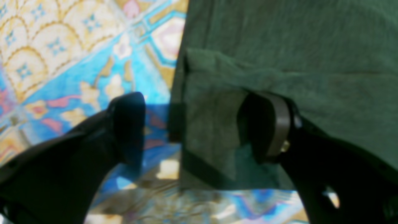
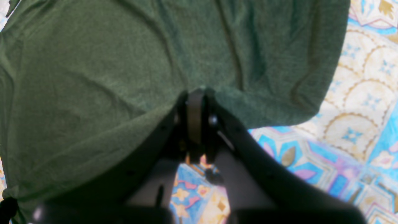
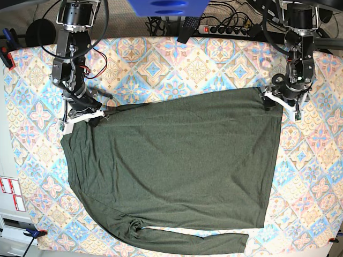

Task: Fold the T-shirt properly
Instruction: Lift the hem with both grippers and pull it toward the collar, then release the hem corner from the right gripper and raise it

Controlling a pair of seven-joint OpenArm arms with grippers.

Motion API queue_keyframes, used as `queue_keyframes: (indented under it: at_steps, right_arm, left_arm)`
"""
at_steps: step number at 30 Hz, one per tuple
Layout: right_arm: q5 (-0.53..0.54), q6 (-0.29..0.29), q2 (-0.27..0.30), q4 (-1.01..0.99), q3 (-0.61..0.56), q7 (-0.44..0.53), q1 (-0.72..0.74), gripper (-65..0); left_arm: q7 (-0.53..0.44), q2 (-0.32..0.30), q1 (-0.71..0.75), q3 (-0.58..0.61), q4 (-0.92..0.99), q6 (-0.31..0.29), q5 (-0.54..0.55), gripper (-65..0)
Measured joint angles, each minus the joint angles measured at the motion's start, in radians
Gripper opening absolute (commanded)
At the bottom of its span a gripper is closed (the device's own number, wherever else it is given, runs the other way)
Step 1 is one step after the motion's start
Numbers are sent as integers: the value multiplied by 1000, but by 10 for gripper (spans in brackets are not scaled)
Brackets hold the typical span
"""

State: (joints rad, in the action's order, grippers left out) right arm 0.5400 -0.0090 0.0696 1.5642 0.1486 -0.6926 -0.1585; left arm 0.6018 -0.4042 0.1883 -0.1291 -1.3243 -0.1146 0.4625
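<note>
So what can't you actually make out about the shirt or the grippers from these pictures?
- T-shirt: collar not visible in base view; folded fabric hides it.
- Right gripper: fingertips buried in fabric in the right wrist view.
- Left gripper: left wrist view is blurred, so fabric contact is unclear.
- Tablecloth under the shirt: covered.

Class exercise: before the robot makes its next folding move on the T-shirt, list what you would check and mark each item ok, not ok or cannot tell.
1. Right gripper clamped on the T-shirt edge: ok.
2. Left gripper released from the shirt corner: ok, jaws wide apart.
3. Shirt body flat on the patterned tablecloth: ok, only light creases.
4. Long sleeve tucked in: not ok, it lies along the near edge.
5. Second sleeve's position: cannot tell.
</note>
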Motion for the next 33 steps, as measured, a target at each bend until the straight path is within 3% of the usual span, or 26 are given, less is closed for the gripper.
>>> queue_keyframes:
  at_steps: [4, 6, 11, 12, 19, 27, 33]
  right_arm:
    - [0, 0, -1, 1, 0, 0, 1, -648]
    - [0, 0, -1, 1, -2, 0, 0, -648]
    - [0, 0, 0, 1, -2, 0, 0, -648]
    - [0, 0, 0, 1, -2, 0, 0, -648]
    - [0, 0, 0, 1, 2, 1, -2, -648]
    - [-2, 1, 1, 4, 6, 11, -65, -650]
    - [6, 3, -6, 19, 68, -3, -149, -650]
  left_arm:
    - [-15, 19, 1, 0, 0, 4, -7, -166]
    - [-16, 22, 1, 0, 0, 5, -11, -257]
    - [19, 22, -3, -5, -2, 2, 2, -613]
    - [20, 22, -3, -6, -2, 1, 1, -650]
    - [26, 11, 29, -5, -24, -6, 12, -650]
    - [61, -3, 213, -8, -207, -10, 10, -650]
    - [54, -5, 359, -97, -323, -10, 12, -650]
